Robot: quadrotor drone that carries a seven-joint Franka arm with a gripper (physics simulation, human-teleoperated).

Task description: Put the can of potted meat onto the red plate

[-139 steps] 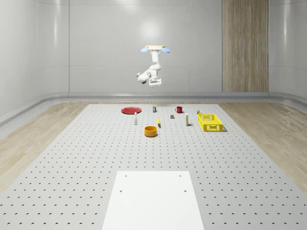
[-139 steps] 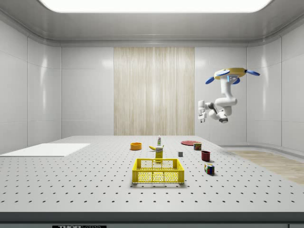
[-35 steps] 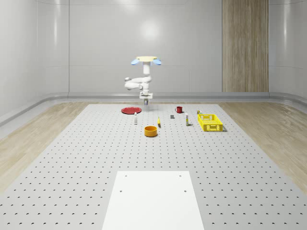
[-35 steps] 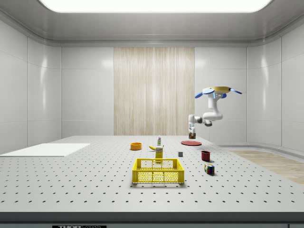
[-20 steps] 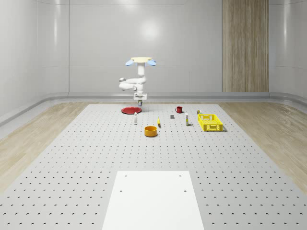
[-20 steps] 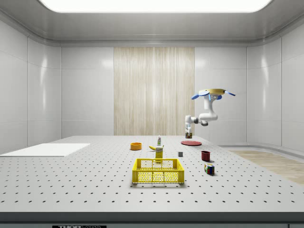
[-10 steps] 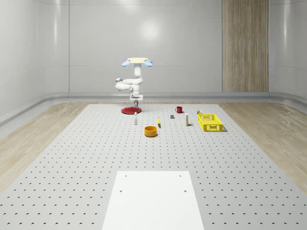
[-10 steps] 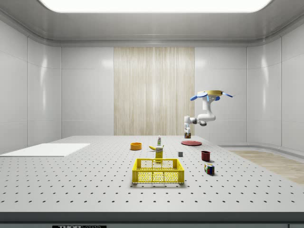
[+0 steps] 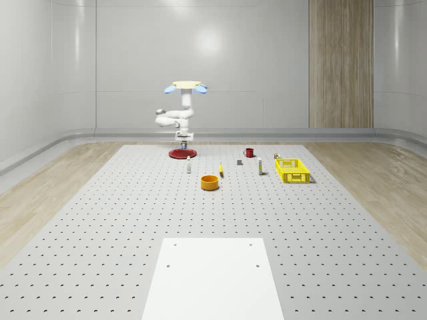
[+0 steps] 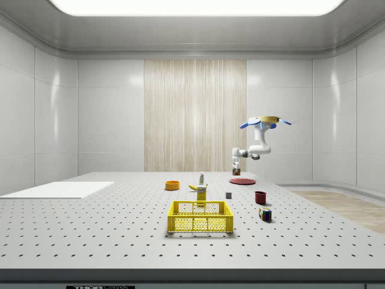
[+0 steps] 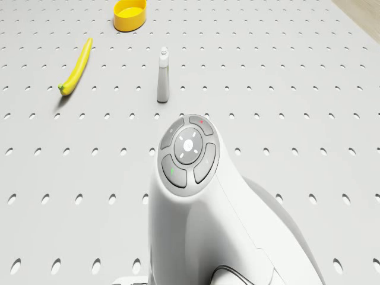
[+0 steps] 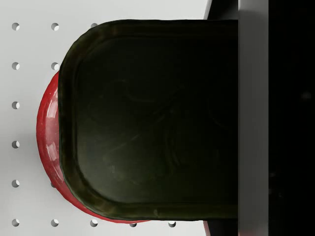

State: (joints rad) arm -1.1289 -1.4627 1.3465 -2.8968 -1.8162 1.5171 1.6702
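Your gripper (image 9: 182, 139) is clamped on the can of potted meat (image 12: 152, 118), hanging just above the red plate (image 9: 181, 154) at the far end of the perforated table (image 9: 213, 213). In the wrist view the can's dark top covers most of the plate. Your drone (image 9: 186, 87) hovers over the plate, arm bent beneath it.

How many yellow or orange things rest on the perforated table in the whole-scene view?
3: the orange bowl nearest the camera, the banana just behind it, and the yellow crate toward that view's right. Smaller ones may escape notice.
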